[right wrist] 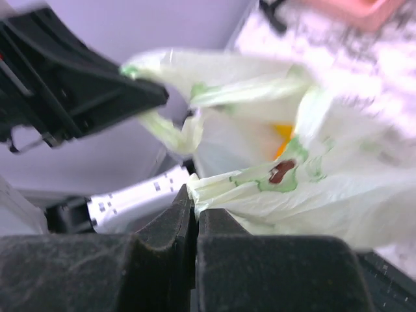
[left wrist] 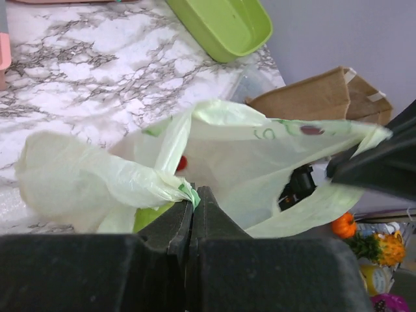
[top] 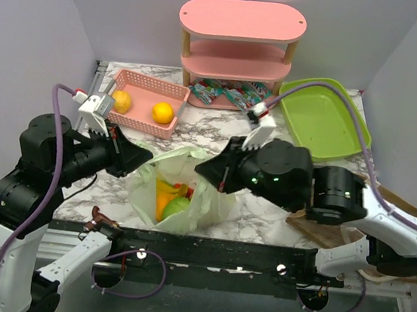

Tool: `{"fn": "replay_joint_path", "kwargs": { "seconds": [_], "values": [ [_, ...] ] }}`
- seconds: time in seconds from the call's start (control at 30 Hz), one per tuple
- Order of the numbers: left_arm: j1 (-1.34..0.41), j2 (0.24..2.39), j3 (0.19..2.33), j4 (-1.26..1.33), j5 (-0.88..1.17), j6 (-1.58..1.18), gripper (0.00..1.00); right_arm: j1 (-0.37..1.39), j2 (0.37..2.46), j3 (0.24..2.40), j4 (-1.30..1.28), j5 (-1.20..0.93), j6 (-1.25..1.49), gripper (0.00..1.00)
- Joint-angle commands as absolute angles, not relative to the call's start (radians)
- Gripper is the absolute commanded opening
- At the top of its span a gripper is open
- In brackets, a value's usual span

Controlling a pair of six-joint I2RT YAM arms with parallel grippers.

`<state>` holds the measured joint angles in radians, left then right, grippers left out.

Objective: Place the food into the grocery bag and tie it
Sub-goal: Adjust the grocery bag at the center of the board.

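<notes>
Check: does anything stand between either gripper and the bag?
Nothing visible does. The left gripper and right gripper are each shut on a bunched piece of the bag at its top, one on each side. The food lies inside, below both grips.

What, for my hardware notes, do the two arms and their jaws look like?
Both the left arm and right arm have bulky black joints and white lower links. Each carries a purple cable and a white wrist camera box; the jaws are matte black wedges.
</notes>
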<state>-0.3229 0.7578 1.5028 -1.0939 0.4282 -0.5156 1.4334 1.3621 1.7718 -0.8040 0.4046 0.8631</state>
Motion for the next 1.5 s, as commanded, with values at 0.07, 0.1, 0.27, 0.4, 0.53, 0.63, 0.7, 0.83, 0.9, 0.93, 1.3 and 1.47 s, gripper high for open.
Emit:
{"fn": "replay_joint_path", "kwargs": {
  "seconds": [0.07,0.1,0.27,0.4,0.53,0.63,0.7,0.83,0.9,0.93,1.3,1.47],
  "values": [
    [-0.327,0.839,1.65,-1.082,0.472,-0.594,0.0,1.442,1.318,1.946,-0.881,0.751,0.726,0.01],
    [-0.328,0.848,1.676,-1.079,0.476,-0.603,0.0,1.442,1.319,1.955,-0.877,0.779,0.707,0.01],
    [-0.327,0.874,1.713,-1.06,0.484,-0.638,0.0,1.442,1.326,1.947,-0.876,0.871,0.663,0.01],
    [-0.327,0.869,1.662,-1.052,0.478,-0.666,0.0,1.44,1.325,1.886,-0.873,0.913,0.663,0.01],
    [-0.327,0.834,1.53,-0.999,0.479,-0.709,0.0,1.399,1.309,1.745,-0.807,0.866,0.677,0.02],
    [-0.327,0.802,1.415,-0.941,0.5,-0.752,0.06,1.348,1.301,1.643,-0.741,0.774,0.698,0.04],
    [-0.327,0.783,1.337,-0.898,0.528,-0.777,0.16,1.325,1.302,1.595,-0.709,0.734,0.713,0.05],
    [-0.327,0.763,1.257,-0.857,0.562,-0.801,0.4,1.311,1.337,1.588,-0.667,0.689,0.696,0.12],
    [-0.327,0.753,1.255,-0.859,0.571,-0.806,0.53,1.309,1.365,1.623,-0.664,0.668,0.673,0.22],
    [-0.327,0.745,1.256,-0.86,0.581,-0.808,0.61,1.309,1.377,1.641,-0.664,0.658,0.659,0.3],
    [-0.327,0.601,1.096,-0.772,0.626,-0.884,0.75,1.309,1.423,1.705,-0.668,0.544,0.673,0.75],
    [-0.327,0.511,0.947,-0.634,0.648,-1.005,0.75,1.31,1.391,1.636,-0.665,0.495,0.741,0.76]
  ]
}}
